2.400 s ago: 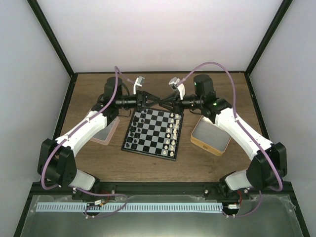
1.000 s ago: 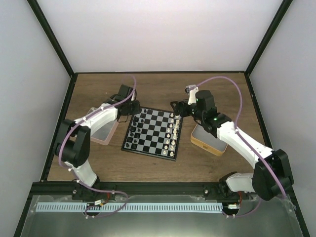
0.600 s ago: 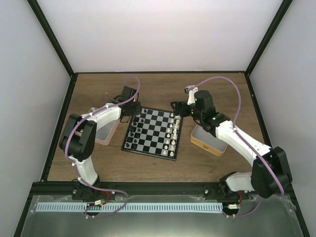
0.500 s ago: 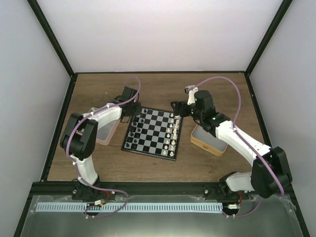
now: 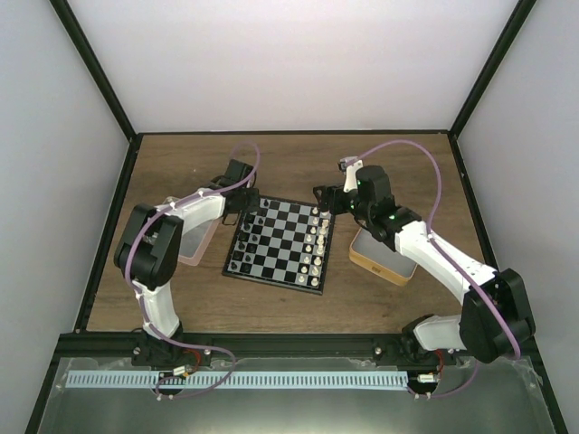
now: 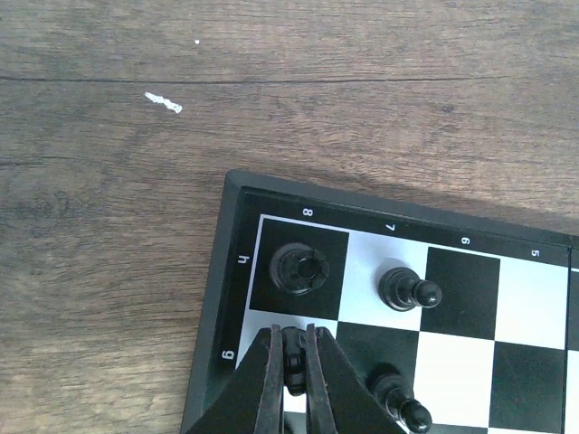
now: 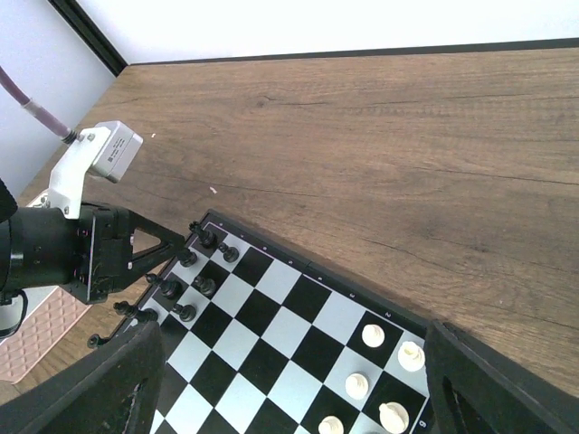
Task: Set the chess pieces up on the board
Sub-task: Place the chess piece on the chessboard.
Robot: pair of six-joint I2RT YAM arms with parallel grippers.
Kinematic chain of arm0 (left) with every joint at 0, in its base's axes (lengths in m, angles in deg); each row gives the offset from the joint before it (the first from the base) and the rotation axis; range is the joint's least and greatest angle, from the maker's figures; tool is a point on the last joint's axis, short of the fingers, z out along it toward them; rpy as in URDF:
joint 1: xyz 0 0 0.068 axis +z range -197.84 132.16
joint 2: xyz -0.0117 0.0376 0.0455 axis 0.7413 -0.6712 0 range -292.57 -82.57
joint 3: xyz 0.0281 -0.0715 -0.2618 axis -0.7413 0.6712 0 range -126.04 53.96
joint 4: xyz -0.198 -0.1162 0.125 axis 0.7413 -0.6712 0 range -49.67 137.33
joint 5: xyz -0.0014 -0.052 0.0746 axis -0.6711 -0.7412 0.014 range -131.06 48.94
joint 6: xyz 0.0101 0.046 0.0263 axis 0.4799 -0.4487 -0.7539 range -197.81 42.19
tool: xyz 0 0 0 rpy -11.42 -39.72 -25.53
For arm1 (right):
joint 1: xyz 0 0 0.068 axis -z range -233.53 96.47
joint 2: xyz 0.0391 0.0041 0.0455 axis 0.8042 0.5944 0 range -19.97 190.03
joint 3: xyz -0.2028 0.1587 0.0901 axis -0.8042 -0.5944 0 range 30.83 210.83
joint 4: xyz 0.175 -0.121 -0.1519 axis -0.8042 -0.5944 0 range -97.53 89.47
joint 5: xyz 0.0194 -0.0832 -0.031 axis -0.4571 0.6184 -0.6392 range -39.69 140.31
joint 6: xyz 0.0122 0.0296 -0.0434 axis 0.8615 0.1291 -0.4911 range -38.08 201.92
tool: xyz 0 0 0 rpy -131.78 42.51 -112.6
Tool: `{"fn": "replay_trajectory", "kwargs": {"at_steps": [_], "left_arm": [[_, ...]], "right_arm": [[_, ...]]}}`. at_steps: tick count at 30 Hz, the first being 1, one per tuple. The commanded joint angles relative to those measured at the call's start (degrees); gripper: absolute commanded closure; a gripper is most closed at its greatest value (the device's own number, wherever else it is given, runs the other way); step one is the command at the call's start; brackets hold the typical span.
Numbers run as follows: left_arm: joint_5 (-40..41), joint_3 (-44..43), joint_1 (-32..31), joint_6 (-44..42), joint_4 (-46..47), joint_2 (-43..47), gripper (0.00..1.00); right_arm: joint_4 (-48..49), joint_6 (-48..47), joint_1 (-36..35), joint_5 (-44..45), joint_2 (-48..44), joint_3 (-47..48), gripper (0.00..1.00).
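Note:
The board (image 5: 282, 246) lies mid-table, black chess pieces (image 5: 242, 251) along its left side and white ones along its right. My left gripper (image 5: 246, 215) is at the far-left corner, shut on a small black piece (image 6: 294, 362) held over the pale square beside the corner rook (image 6: 300, 268). Two black pawns (image 6: 409, 290) stand on the second row close by. My right gripper (image 5: 323, 201) hovers open over the far-right corner with nothing between its fingers (image 7: 99, 389). In the right wrist view the board (image 7: 298, 307) and the left gripper (image 7: 176, 244) both show.
A pink-rimmed clear box (image 5: 192, 242) sits left of the board under the left arm. A tan tray (image 5: 384, 258) sits to its right under the right arm. White chessmen (image 7: 375, 336) stand near the right gripper. Bare wood lies beyond the board.
Both grippers came apart from above the board's far edge. The left one dropped to the far-left corner with its piece and its elbow swung inward. The right arm moved down and sideways and opened its gripper.

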Motion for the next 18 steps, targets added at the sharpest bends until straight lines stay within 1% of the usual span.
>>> {"fn": "replay_trajectory", "kwargs": {"at_steps": [1, 7, 13, 18], "left_arm": [[-0.77, -1.73, 0.11, -1.24, 1.04, -1.57, 0.93], [-0.97, -2.18, 0.06, -1.37, 0.66, -1.87, 0.91], [-0.55, -2.44, 0.11, -1.33, -0.41, -1.08, 0.85], [-1.11, -2.23, 0.06, -1.23, -1.17, 0.02, 0.84]], "right_arm": [[-0.08, -0.1, -0.09, 0.95, 0.02, -0.33, 0.2], [-0.53, -0.13, 0.04, 1.05, -0.23, -0.5, 0.2], [-1.09, 0.38, 0.1, 2.0, -1.04, -0.5, 0.2], [-1.24, 0.67, 0.21, 2.53, -2.65, -0.83, 0.2]]}}
